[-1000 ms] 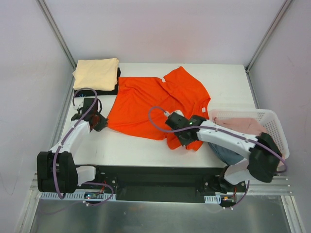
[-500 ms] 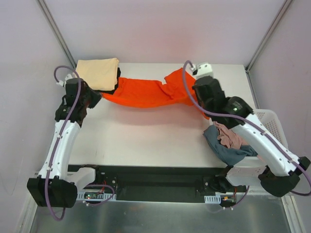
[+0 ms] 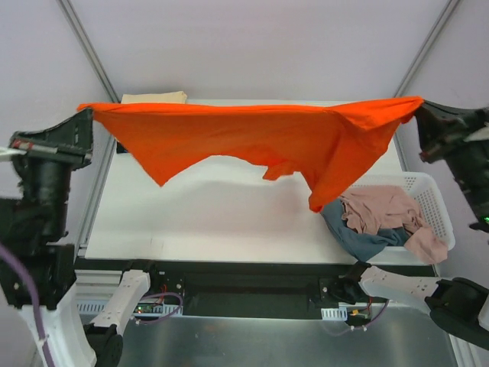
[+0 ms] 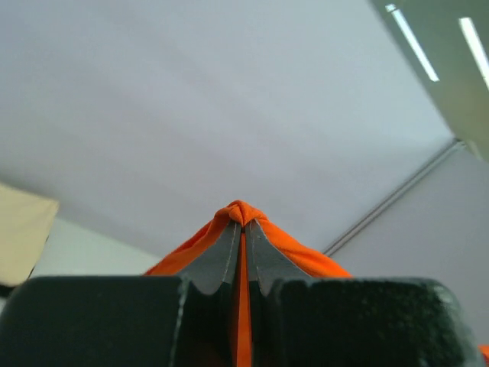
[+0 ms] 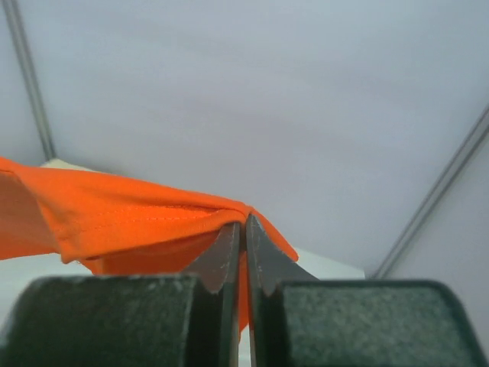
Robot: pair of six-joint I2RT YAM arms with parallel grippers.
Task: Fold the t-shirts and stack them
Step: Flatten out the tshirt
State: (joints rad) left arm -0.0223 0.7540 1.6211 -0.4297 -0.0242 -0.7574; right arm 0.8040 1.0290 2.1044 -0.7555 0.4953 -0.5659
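Observation:
The orange-red t-shirt [image 3: 252, 138] hangs stretched in the air between both arms, high above the table, its lower part drooping at the right. My left gripper [image 3: 85, 113] is shut on its left corner, and the pinched cloth [image 4: 243, 214] shows between the jaws. My right gripper [image 3: 419, 107] is shut on its right corner, with the cloth [image 5: 137, 218] draped left of the jaws. A folded pale yellow-cream t-shirt [image 3: 153, 98] lies at the table's back left, mostly hidden behind the orange one. A pink t-shirt [image 3: 386, 210] and a dusty blue t-shirt [image 3: 355, 237] lie in the basket.
The white lattice basket [image 3: 428, 191] stands at the table's right edge, the shirts spilling over its near-left side. The white table [image 3: 214, 214] lies below the hanging shirt. Grey enclosure walls and metal frame posts stand on both sides.
Both arms have risen high and spread apart, lifting the orange-red t-shirt off the table until it hangs stretched between them. Earlier it lay flat, then bunched at the back.

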